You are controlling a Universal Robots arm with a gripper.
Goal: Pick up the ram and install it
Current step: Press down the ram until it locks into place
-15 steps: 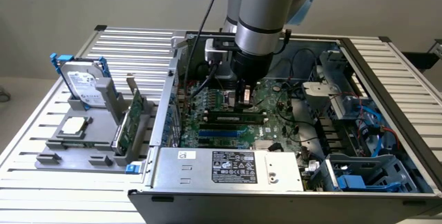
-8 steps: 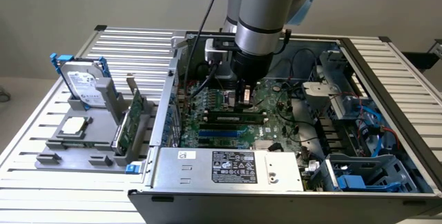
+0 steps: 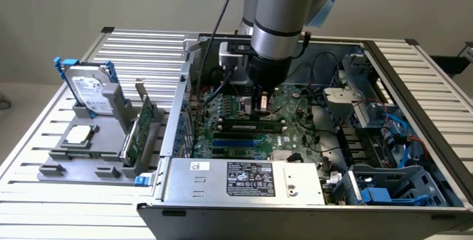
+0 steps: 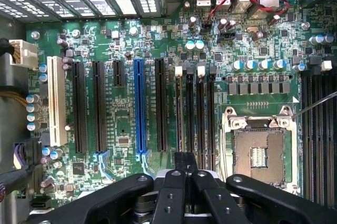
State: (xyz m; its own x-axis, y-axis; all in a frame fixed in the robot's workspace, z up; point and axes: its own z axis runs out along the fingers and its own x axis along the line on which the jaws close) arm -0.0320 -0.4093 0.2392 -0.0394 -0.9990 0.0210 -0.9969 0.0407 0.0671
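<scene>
The ram [image 3: 248, 122], a narrow green stick with dark chips, stands on edge in a memory slot of the motherboard [image 3: 296, 134] inside the open computer case. My gripper [image 3: 260, 106] hangs straight down from the arm, right above the middle of the stick. Its fingers are shut, with their tips at the stick's top edge; I cannot tell whether they touch it. In the wrist view the black gripper [image 4: 184, 162] is shut with nothing between the fingers. It points at the row of black memory slots [image 4: 195, 110] with white latches.
At the exterior view's left, a grey holder [image 3: 74, 159] carries a hard drive [image 3: 88, 90] and a wider green expansion card [image 3: 140, 132]. The power supply [image 3: 244, 179] lies at the case front, with drive bays and blue cables [image 3: 391, 134] at the right. The CPU socket [image 4: 259, 153] sits beside the slots.
</scene>
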